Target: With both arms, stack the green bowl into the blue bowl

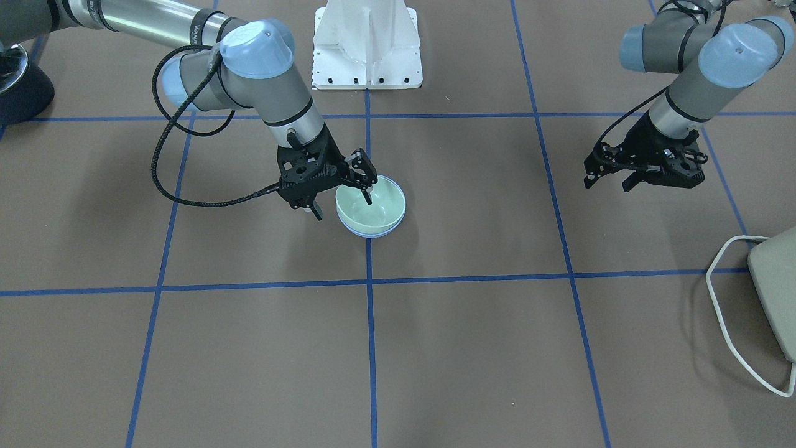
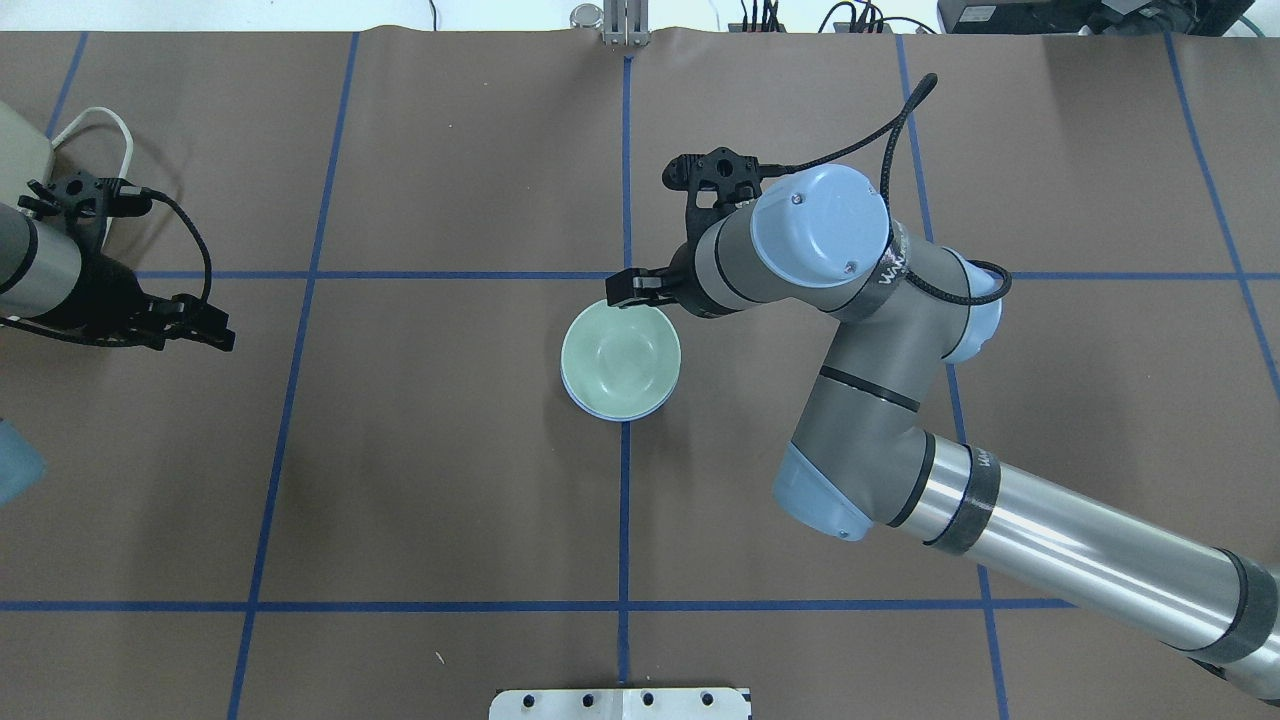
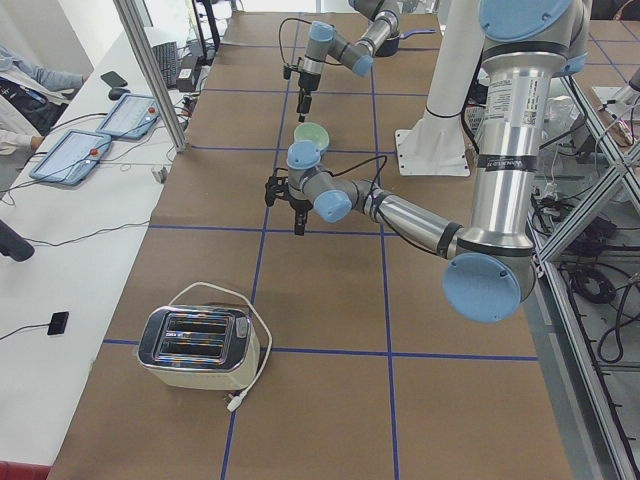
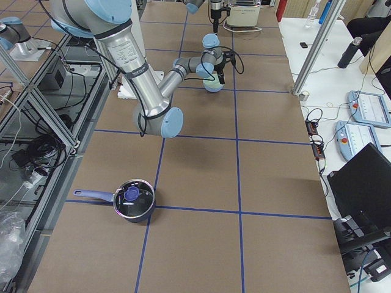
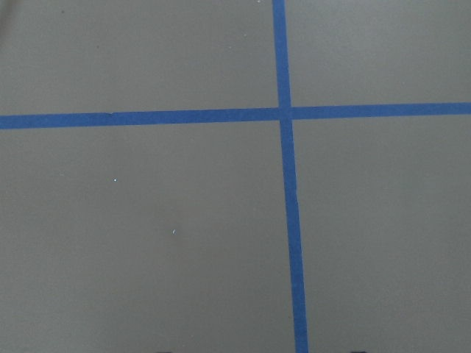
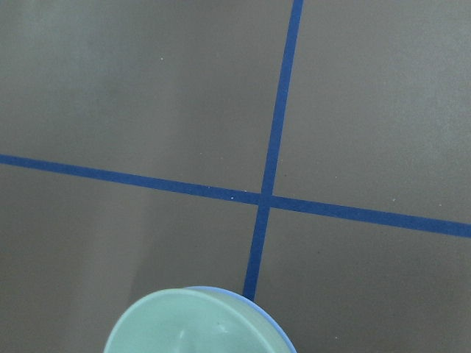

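The green bowl [image 1: 372, 205] sits nested inside the blue bowl [image 1: 373, 234] at the table's middle. Only the blue bowl's rim shows beneath it, as in the overhead view [image 2: 612, 414]. My right gripper [image 1: 342, 204] is open and hovers above the bowls' rim, with both fingers clear of the bowls. The right wrist view shows the green bowl [image 6: 191, 327] with the blue rim [image 6: 254, 301] at the bottom edge. My left gripper [image 1: 608, 182] is open and empty, hovering far off to its own side [image 2: 212, 328].
A cream toaster [image 1: 774, 292] with a white cord stands at the table's end behind my left gripper. A dark pot [image 4: 134, 198] sits at the far right end. The white pedestal base [image 1: 367, 43] stands by the robot's edge. Blue tape lines grid the brown table.
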Controlling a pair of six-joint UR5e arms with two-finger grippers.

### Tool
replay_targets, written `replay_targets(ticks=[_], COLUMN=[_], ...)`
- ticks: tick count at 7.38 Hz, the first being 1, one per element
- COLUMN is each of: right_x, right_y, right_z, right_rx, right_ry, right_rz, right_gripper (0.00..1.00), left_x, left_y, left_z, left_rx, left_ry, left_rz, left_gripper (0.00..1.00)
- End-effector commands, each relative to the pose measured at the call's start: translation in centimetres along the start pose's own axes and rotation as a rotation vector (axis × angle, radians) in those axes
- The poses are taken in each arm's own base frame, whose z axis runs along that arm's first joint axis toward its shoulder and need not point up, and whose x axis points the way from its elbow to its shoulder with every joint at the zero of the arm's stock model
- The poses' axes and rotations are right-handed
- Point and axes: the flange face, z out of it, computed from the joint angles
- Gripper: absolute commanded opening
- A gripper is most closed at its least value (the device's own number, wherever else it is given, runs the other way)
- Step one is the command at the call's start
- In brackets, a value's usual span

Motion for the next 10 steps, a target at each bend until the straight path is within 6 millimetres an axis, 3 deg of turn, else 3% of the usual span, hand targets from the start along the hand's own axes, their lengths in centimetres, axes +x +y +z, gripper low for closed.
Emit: replay_targets(ticks=[1,3,5,8,9,10], right_x=[1.1,5.0,10.5,17.0,20.9,24.4], right_y=[0.3,-2.5,-3.3,-6.4,-6.1,-5.6], right_z=[0.2,-1.8,-3.3,-7.0,-7.3,-7.7], right_rx=[0.006,0.02,-0.025,-0.139,-0.146,-0.151], right_ry=[0.002,0.016,0.035,0.005,0.042,0.072], right_rz=[0.01,0.026,0.071,0.156,0.178,0.09], right_gripper=[1.0,1.0,1.0,1.0,1.0,1.0], left_x=[0.1,0.2,0.2,0.0,-0.1,-0.6], left_y=[0.0,0.0,0.0,0.0,0.0,0.1], left_z=[-0.1,-0.2,-0.3,-0.1,0.0,0.0], left_rx=[0.001,0.001,0.003,0.002,0.002,-0.001], left_ry=[0.002,0.004,0.005,0.001,-0.003,-0.008], left_rz=[0.002,-0.002,-0.004,0.003,0.004,0.034], left_gripper=[0.85,0.85,0.85,0.85,0.85,0.85])
